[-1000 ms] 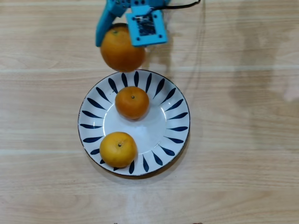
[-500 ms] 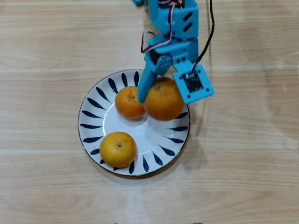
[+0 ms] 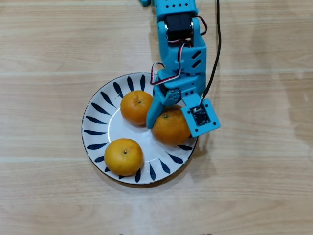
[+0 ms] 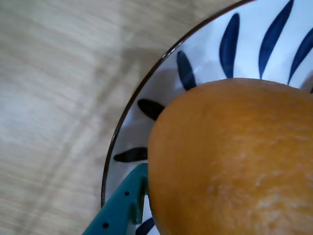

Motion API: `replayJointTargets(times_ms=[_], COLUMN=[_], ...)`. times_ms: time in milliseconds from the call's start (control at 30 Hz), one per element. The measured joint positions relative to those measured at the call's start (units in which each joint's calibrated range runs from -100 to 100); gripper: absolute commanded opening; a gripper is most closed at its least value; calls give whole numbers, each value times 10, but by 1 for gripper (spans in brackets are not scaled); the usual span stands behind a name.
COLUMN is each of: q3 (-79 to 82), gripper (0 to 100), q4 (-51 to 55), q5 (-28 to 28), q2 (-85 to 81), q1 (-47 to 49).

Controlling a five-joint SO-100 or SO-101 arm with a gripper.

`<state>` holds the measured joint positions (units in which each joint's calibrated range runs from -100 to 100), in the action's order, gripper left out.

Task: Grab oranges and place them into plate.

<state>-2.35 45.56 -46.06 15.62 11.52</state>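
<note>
Gripper is clamped on the third orange, which sits low over the plate at its right side in the overhead view, next to the upper orange. Another orange lies at the plate's lower left. Only the release seems left. Underneath is a pale wood-grain table, otherwise bare; nothing of the room shows.
</note>
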Motion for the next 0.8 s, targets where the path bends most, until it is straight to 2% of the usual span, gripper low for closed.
replayJointTargets(times_ms=[200, 267, 367, 433, 567, 700, 800], q3=[-18, -19, 3, 34, 143, 317, 459], gripper=[48, 42, 27, 17, 14, 4, 4], q4=[-1, 3, 19, 27, 28, 23, -9], q5=[3, 3, 8, 27, 89, 145, 183], q2=[-14, -41, -98, -145, -282, -444, -559], q1=[2, 6, 17, 13, 18, 14, 16])
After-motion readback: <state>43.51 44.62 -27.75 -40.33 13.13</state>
